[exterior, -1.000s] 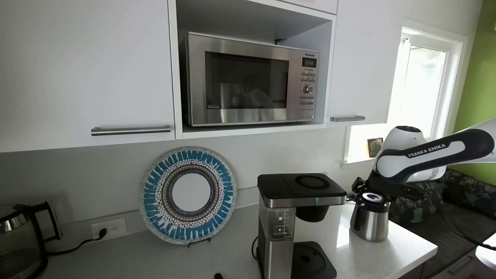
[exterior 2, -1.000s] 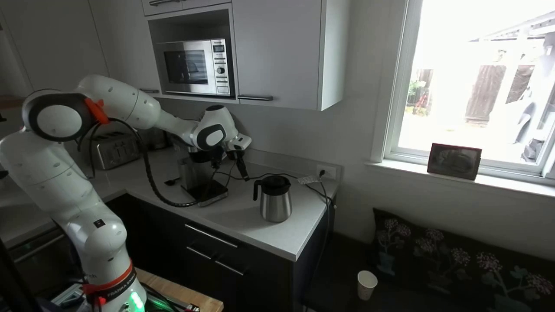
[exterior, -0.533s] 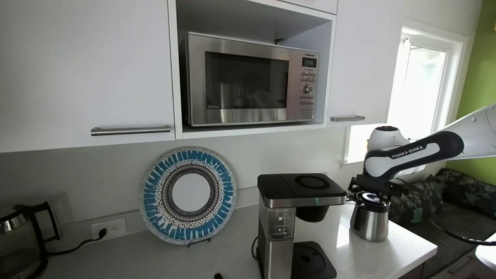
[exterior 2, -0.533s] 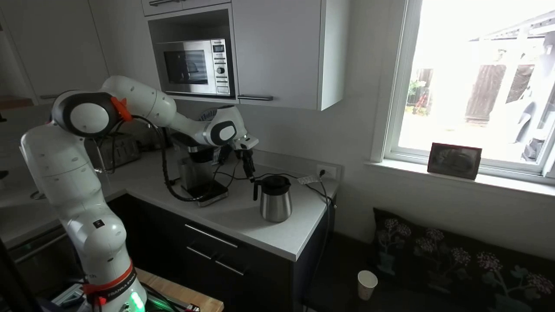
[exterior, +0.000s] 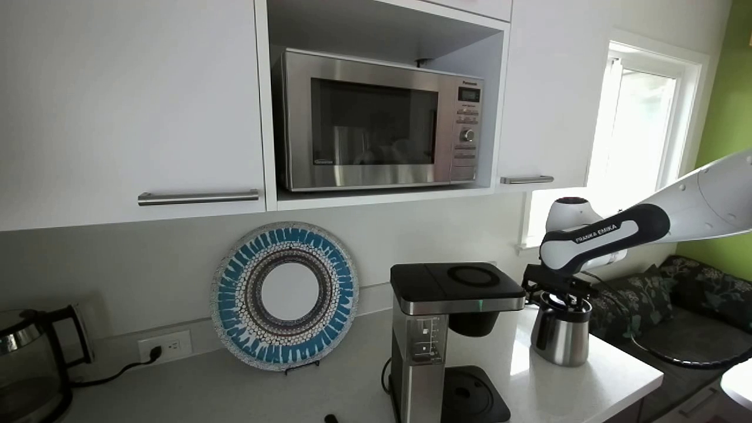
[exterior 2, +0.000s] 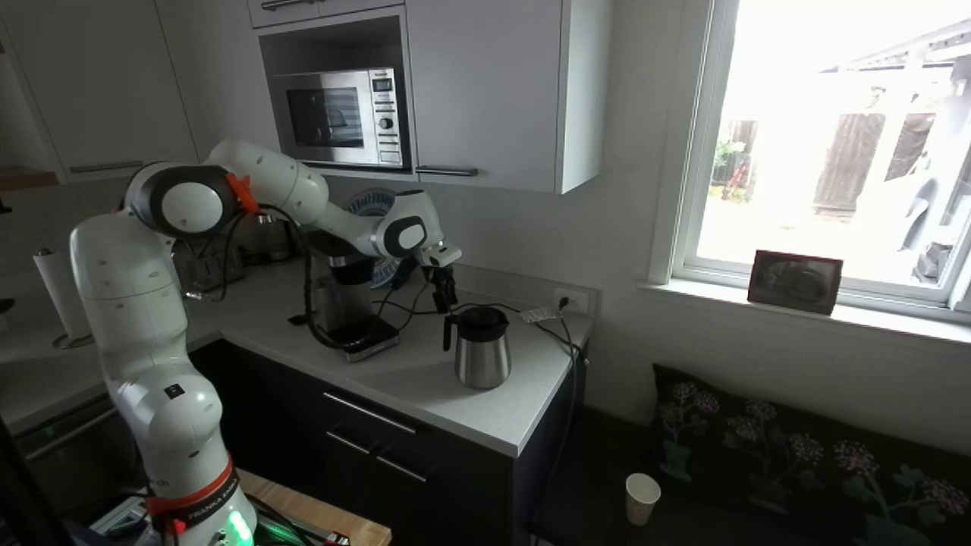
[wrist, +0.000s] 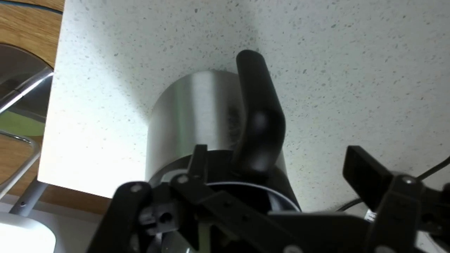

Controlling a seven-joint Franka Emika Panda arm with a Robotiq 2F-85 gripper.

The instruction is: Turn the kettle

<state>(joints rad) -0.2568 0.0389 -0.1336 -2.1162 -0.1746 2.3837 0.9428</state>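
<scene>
The silvery steel kettle stands upright on the counter near its corner in both exterior views [exterior: 562,343] [exterior 2: 483,361]. Its dark handle [exterior 2: 448,334] faces the coffee machine side. In the wrist view the kettle [wrist: 190,116] is seen from above, with its black handle [wrist: 262,112] pointing up the picture. My gripper [wrist: 277,157] is open there. One finger overlaps the kettle's dark rim, the other is over bare counter, and the handle shows between them. In both exterior views the gripper [exterior 2: 446,292] [exterior: 561,286] is at the kettle's top, by the handle side. Contact cannot be told.
The black-and-silver coffee machine [exterior: 458,288] stands beside the kettle on the counter [exterior 2: 455,413]. A dark cord [exterior 2: 508,306] runs behind the kettle to a wall outlet [exterior 2: 571,299]. The glassy kettle [exterior: 29,364] is far off. A wall cabinet [exterior 2: 485,91] hangs above.
The arm has reached further toward the kettle. The gripper has moved a little lower, near the kettle's handle side. The kettle has not moved.
</scene>
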